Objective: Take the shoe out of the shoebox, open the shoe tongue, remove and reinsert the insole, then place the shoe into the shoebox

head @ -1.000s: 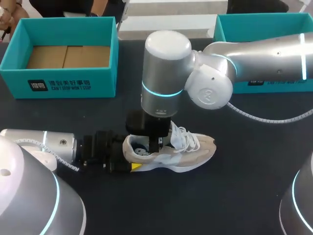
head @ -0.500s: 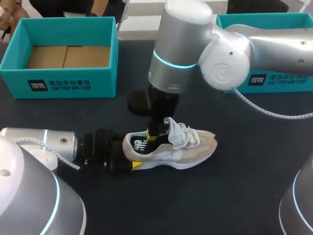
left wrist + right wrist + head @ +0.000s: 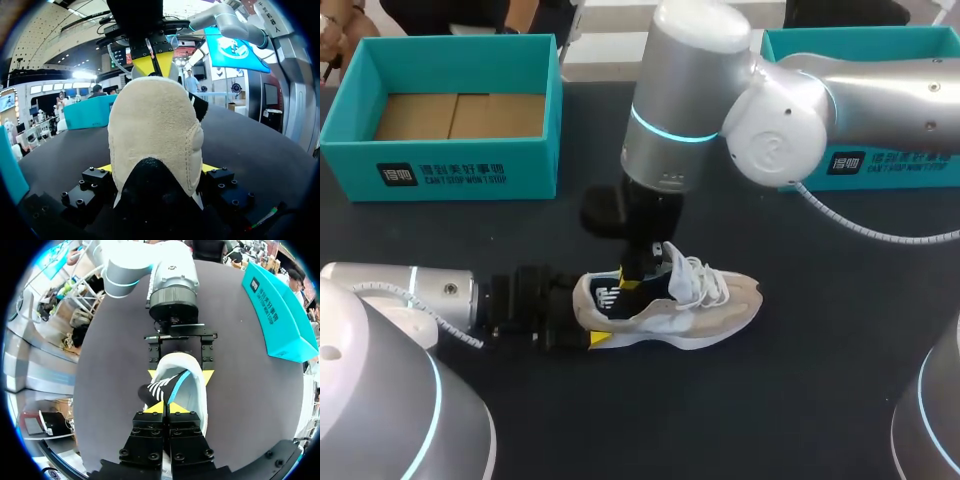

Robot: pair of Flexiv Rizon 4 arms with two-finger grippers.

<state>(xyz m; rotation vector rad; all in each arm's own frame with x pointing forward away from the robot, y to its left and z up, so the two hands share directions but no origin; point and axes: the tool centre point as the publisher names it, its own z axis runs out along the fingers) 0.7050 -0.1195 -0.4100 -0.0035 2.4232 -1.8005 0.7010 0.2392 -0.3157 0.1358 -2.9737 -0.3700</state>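
We're on the insole step here: the shoe (image 3: 700, 310) sits upright on the dark bench (image 3: 820, 380), out of the box, its white tongue (image 3: 670, 256) pulled up and forward over the laces. The left gripper (image 3: 156, 169) clamps the shoe's heel, one yellow tip on each side of the suede counter, pinning it in place. Straight above the shoe's opening hangs the right gripper (image 3: 165, 407), its tips pinched tight together on the heel end of the dark insole (image 3: 159, 387). That end of the insole stands up out of the collar, while the rest of it runs down inside toward the toe. So I'd call the removal partly done. The next move looks like a steady pull up and back, away from the shoe's toe, so the front of the insole slides free without buckling. The left clamp has to resist that pull, or the shoe lifts along with it. Reinsertion comes after, and then the teal shoebox (image 3: 450, 165) waits well behind the shoe's heel end.
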